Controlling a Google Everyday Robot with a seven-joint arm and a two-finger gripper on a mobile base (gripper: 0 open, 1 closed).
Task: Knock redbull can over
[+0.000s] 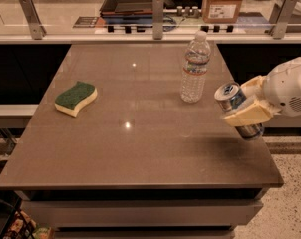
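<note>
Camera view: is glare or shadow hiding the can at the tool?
Camera view: no. The can, tilted in the tool at the table's right edge, is evenly lit. Camera view: two small glare spots lie mid-table, left of the bottle, and a faint shadow falls under the can. Camera view: warm tint overall.

Warm, dimmish indoor light from overhead. Two small glare spots on the desk (140,153) left of the water bottle (195,68). Soft shadow on the desk below the tool (238,106), which clamps the redbull can (228,93) right of the bottle. Bkgd behind the bottle brighter, washed out.
</note>
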